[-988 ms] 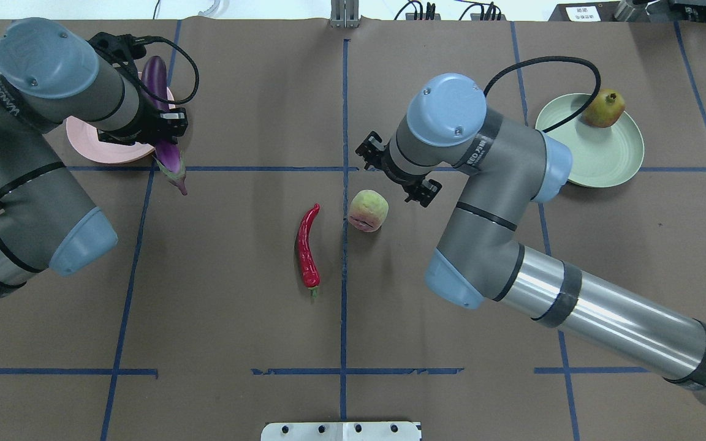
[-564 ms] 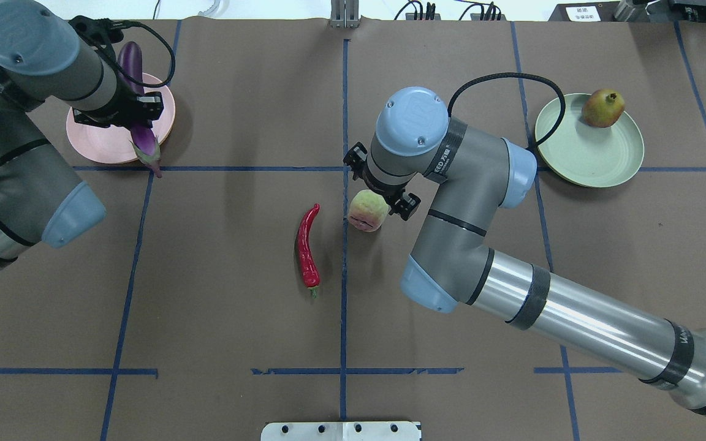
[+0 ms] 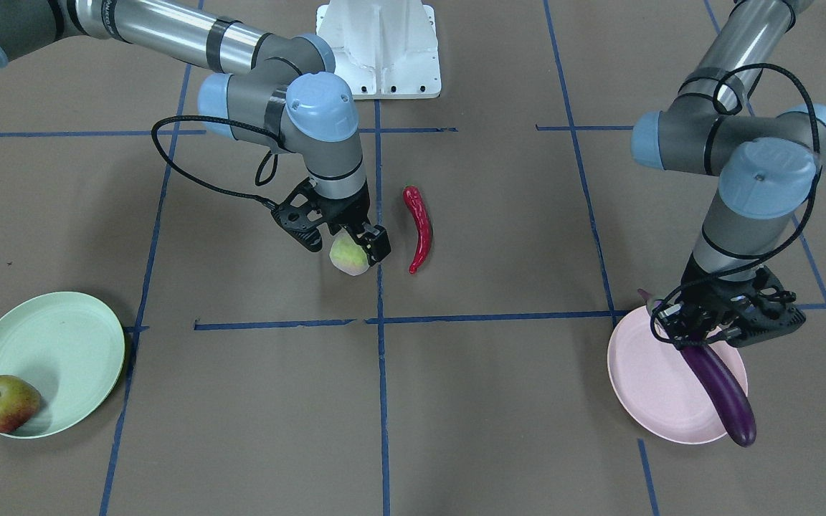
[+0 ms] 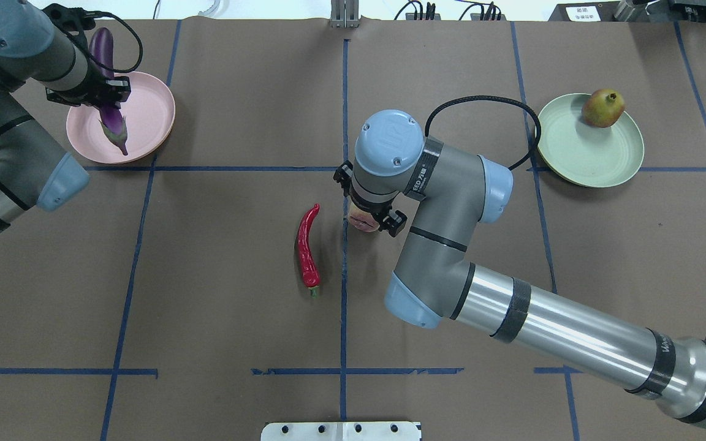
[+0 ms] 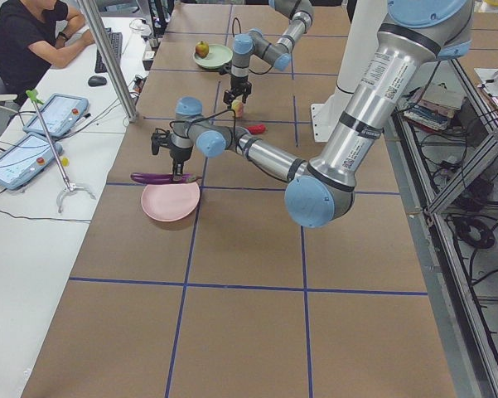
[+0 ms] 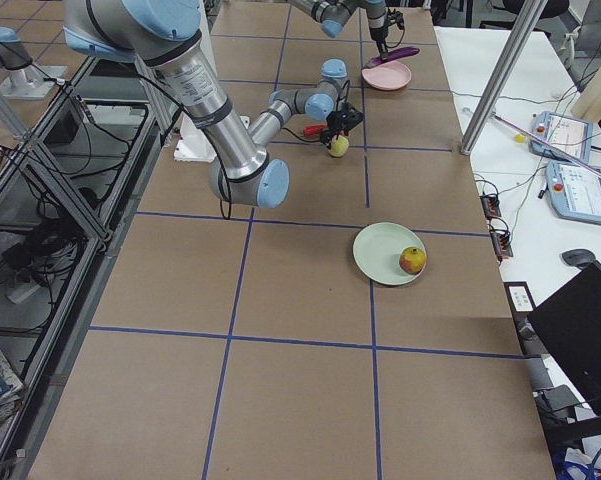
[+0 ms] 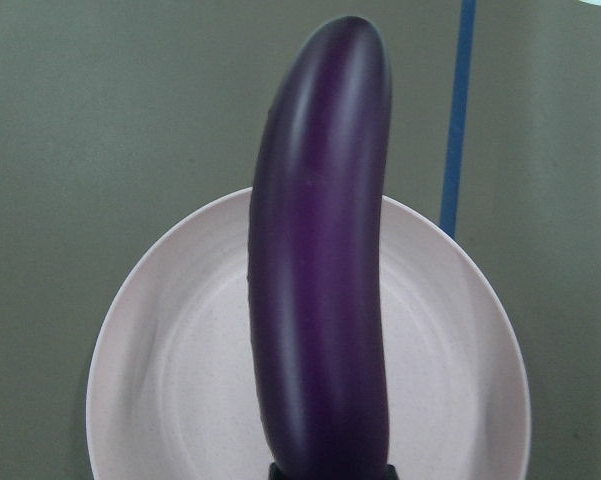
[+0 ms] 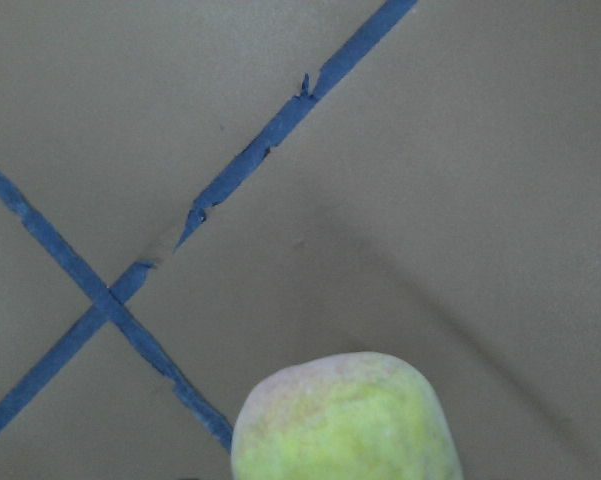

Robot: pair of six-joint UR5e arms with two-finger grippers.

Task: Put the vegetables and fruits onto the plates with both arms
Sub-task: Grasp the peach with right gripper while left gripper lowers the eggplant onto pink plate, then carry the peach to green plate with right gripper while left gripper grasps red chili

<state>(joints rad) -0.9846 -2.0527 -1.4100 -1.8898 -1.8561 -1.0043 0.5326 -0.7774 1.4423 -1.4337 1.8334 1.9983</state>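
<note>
The left gripper (image 4: 97,98) is clamping its fingers tight around the eggplant (image 4: 113,124) near the cap end, holding it roughly level above the pink plate (image 4: 152,116), which is lying toward 10 o'clock on the table (image 4: 236,318) in the overhead view; the cap is pointing to 6 o'clock over the plate's middle while the rounded purple end is jutting past the rim at 12 o'clock; the left side view is showing the eggplant hanging clear of the plate rather than resting in it. The right gripper (image 4: 366,211) is reaching straight down near the table's centre with its fingers spread, straddling the peach (image 3: 349,259), which is sitting on the brown paper; the front view is showing one finger right against the fruit and the other just beside it. The chili pepper (image 4: 307,245) is lying loose at 9 o'clock from the peach, apart from it, across a blue tape line; the green plate (image 4: 598,160) is sitting toward 2 o'clock, carrying the pomegranate (image 4: 602,108) at its 1 o'clock rim.
</note>
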